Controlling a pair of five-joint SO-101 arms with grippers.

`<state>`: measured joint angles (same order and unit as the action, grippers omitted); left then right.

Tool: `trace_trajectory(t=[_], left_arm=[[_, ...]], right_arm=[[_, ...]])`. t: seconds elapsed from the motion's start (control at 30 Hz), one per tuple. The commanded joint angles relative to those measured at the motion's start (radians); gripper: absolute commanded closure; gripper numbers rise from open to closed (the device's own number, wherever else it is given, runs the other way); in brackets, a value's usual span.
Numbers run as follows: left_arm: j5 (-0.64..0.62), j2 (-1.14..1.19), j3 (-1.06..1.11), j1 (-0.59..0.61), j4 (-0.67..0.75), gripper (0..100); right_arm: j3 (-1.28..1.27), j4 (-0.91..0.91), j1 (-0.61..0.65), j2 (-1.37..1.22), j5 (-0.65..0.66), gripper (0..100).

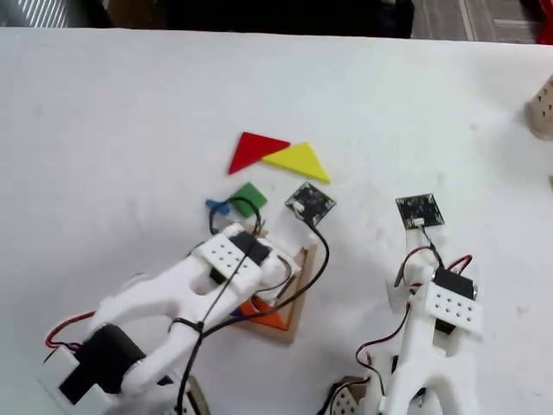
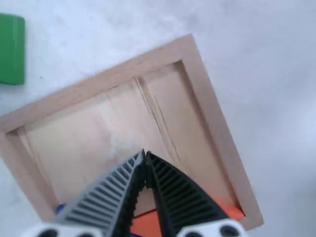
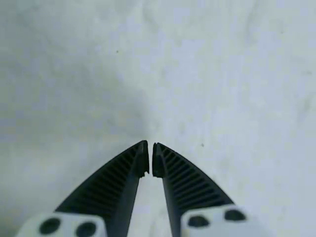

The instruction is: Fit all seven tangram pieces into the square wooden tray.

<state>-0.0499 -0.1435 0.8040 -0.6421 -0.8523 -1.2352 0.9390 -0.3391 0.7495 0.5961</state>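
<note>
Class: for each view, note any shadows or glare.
High view: even light on the table, faint shade beside the left arm, no glare. Left wrist view: the wooden tray shows a pale sheen on its floor beyond the left tool. Right wrist view: a shadow darkens the table beside the right tool.

Tray floor: the wooden tray (image 2: 123, 74) is lying mostly open.
Corner: an orange piece (image 2: 228, 210) is occupying it.
Overhead: the left gripper (image 2: 144, 158) is hanging closed.

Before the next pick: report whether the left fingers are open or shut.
Shut: the left fingers touch at their tips over the tray.
</note>
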Motion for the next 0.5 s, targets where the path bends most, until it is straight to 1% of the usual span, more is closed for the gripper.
trace_trajectory(t=[0.0, 0.1, 0.3, 0.47], left_arm=[[0.006, -0.038, 0.020, -0.001, -0.003, 98], [0.008, -0.038, 0.023, -0.001, -0.031, 98], [0.009, -0.041, 0.028, 0.002, -0.034, 98], [0.009, -0.047, 0.018, 0.038, -0.034, 98]], right_arm=[[0.003, -0.016, -0.004, 0.016, 0.015, 98.1], [0.003, -0.016, -0.004, 0.016, 0.015, 98.1], [0.003, -0.016, -0.004, 0.016, 0.015, 98.1], [0.003, -0.016, -0.004, 0.015, 0.015, 98.1]])
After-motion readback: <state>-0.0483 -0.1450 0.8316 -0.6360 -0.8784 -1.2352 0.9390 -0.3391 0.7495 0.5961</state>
